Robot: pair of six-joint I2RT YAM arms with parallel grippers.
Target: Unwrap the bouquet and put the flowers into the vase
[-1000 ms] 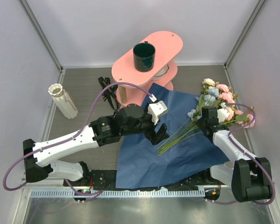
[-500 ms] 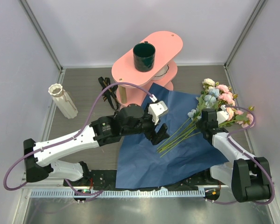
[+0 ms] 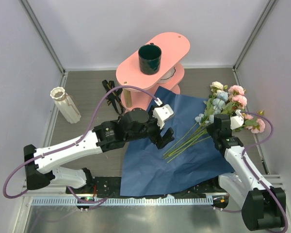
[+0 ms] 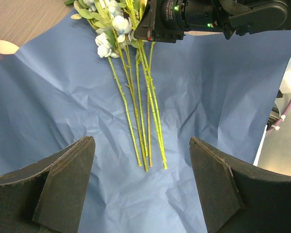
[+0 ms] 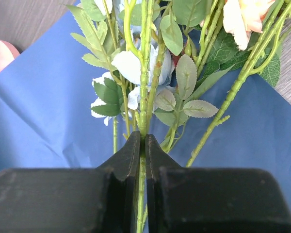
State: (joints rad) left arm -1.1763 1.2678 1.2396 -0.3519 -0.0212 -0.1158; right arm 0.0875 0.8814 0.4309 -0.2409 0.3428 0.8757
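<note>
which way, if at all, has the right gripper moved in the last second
yes: the right gripper rose slightly, clamped on the flowers

The wrapping paper (image 3: pixel 184 162) lies spread flat under both grippers. The flowers (image 3: pixel 223 99) lie across it: their stem ends are just ahead of the left gripper (image 3: pixel 165 138), and most blooms are beyond the right gripper (image 3: pixel 214 127), past the paper's edge. One stem sits between the right gripper's fingers. The vase (image 3: pixel 64 104) stands well off to the left gripper's left. Beyond the left gripper, the mug (image 3: pixel 150 58) stands on a two-tier stand (image 3: pixel 177 41). The ribbon (image 3: pixel 110 93) lies just left of the stand's foot.
</note>
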